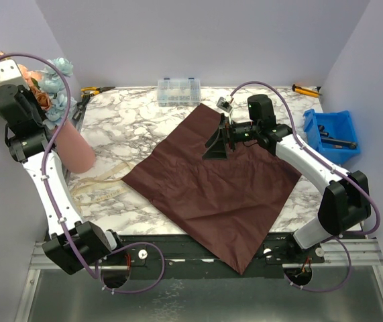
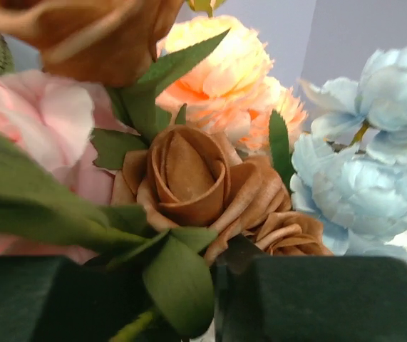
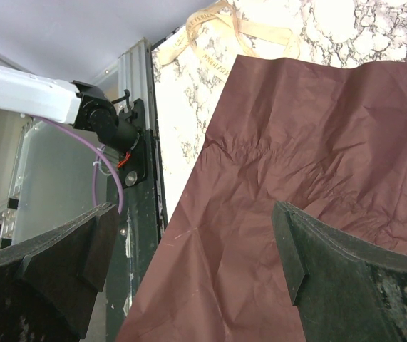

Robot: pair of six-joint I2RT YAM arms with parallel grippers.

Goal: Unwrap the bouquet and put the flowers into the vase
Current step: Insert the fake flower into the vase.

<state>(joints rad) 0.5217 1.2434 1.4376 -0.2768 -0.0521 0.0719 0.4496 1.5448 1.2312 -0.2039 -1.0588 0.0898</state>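
Observation:
The flowers (image 1: 49, 90), pink, light blue, peach and brownish orange, stand bunched at the far left over the mouth of the salmon-pink vase (image 1: 76, 150), which stands upright. My left gripper (image 1: 35, 111) is among them. In the left wrist view a brown rose (image 2: 189, 174) fills the middle, and my left gripper (image 2: 217, 274) has its fingers close together with a green leaf (image 2: 182, 285) and stem at them; a grip cannot be made out. The maroon sheet (image 1: 211, 181) lies spread flat. My right gripper (image 1: 219, 144) hovers open over the sheet (image 3: 296, 142).
The beige ribbon (image 1: 100, 186) lies loose on the marble table (image 1: 131, 127) beside the vase. A clear organiser box (image 1: 178, 92) sits at the back, a blue bin (image 1: 332, 134) at the right, and yellow-handled tools (image 1: 97, 89) at the back. The sheet overhangs the front edge.

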